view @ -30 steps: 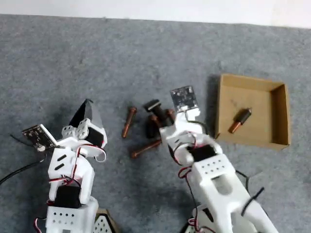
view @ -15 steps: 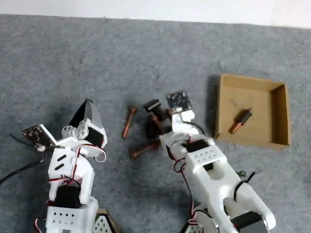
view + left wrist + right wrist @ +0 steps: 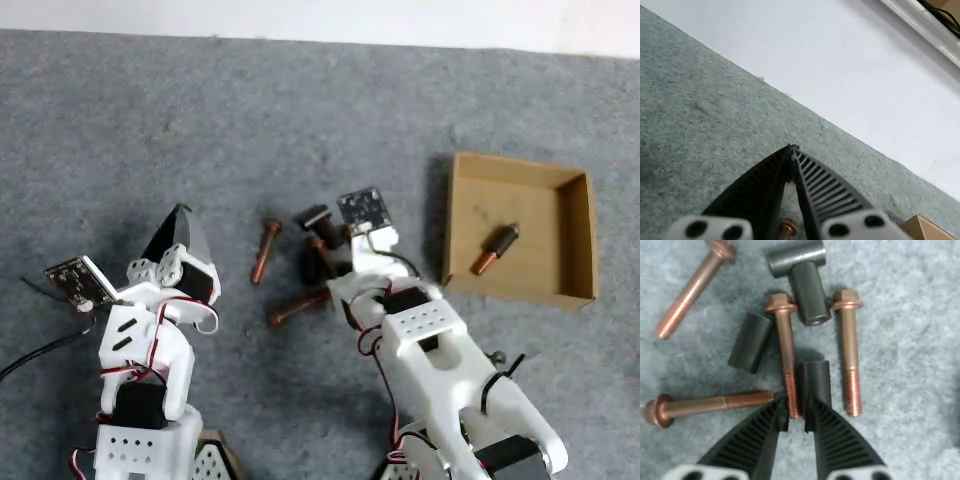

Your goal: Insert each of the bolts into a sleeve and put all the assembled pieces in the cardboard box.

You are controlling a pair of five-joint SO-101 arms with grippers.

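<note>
Grey carpet (image 3: pixel 120 110) is left bare on the far side. One assembled piece (image 3: pixel 495 248) is kept in the box (image 3: pixel 520 205). Left gripper (image 3: pixel 791 148) is closed, unladen; right gripper (image 3: pixel 796 422) is parted narrowly about the threaded tip of a bolt (image 3: pixel 786 355) among sleeves (image 3: pixel 751 342).

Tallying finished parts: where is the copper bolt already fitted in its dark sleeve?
In the high view, the copper bolt in its dark sleeve lies alone inside the shallow brown cardboard box, right of the loose copper bolts.
</note>
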